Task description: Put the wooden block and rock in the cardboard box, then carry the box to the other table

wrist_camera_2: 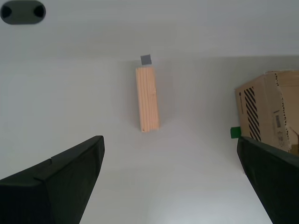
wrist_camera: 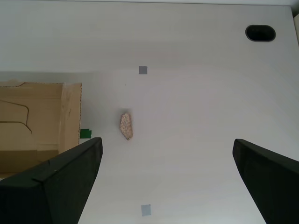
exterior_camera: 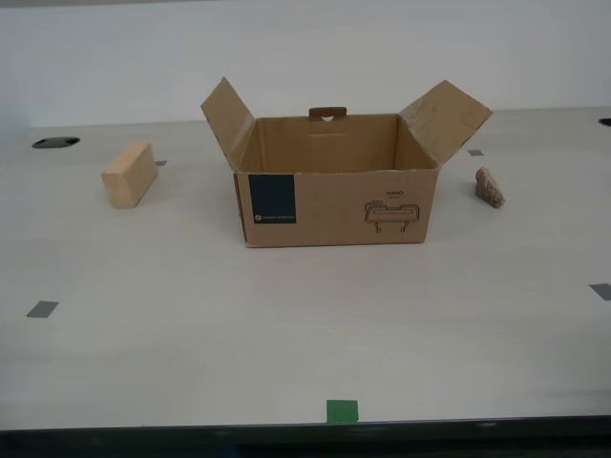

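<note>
An open cardboard box stands mid-worktop, the wooden block and rock lying apart on either side; my first gripper and my second gripper hover, jaws spread, empty, loading yet to begin, descent and grasp due next

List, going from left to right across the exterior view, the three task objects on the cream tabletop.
Pale tan rectangular wooden block → brown corrugated cardboard box with open flaps and a dark teal label → small rough brownish-grey rock.
</note>
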You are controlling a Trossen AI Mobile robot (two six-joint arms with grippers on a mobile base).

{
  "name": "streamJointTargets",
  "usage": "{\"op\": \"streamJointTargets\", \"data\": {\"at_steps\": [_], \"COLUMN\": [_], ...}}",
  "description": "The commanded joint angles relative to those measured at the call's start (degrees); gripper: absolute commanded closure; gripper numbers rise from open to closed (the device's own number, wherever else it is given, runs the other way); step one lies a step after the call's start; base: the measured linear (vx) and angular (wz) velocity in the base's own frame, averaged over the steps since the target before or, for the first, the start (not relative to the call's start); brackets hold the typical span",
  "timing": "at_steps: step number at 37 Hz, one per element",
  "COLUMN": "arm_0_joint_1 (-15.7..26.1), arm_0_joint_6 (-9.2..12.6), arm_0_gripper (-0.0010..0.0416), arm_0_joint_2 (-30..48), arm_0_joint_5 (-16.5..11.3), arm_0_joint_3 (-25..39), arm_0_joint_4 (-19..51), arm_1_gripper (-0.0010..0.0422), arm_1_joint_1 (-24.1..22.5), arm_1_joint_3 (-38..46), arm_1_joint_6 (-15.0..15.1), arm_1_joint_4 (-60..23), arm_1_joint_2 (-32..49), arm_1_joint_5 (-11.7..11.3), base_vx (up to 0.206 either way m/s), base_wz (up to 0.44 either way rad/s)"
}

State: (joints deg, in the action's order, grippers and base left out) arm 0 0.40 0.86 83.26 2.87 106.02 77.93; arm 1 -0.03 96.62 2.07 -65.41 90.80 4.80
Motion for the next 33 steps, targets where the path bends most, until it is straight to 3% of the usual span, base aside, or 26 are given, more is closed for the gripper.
{"op": "streamJointTargets", "data": {"at_steps": [1,19,33], "arm_0_joint_1": [0.0,0.0,0.0], "arm_0_joint_6": [0.1,-0.2,-0.3], "arm_0_gripper": [0.0017,0.0016,0.0016], "arm_0_joint_2": [0.6,0.8,0.8], "arm_0_joint_5": [-0.1,-1.8,-1.9], "arm_0_joint_3": [0.0,-0.9,-13.1], "arm_0_joint_4": [-0.2,-1.4,-9.5], "arm_1_gripper": [0.0023,0.0023,0.0023], "arm_1_joint_1": [0.0,0.0,0.0], "arm_1_joint_3": [0.0,0.0,0.0], "arm_1_joint_6": [0.2,1.3,1.8], "arm_1_joint_4": [0.2,5.7,8.5], "arm_1_joint_2": [2.2,9.9,16.0], "arm_1_joint_5": [0.0,0.4,0.4], "base_vx": [0.000,0.000,0.000], "base_wz": [0.000,0.000,0.000]}}
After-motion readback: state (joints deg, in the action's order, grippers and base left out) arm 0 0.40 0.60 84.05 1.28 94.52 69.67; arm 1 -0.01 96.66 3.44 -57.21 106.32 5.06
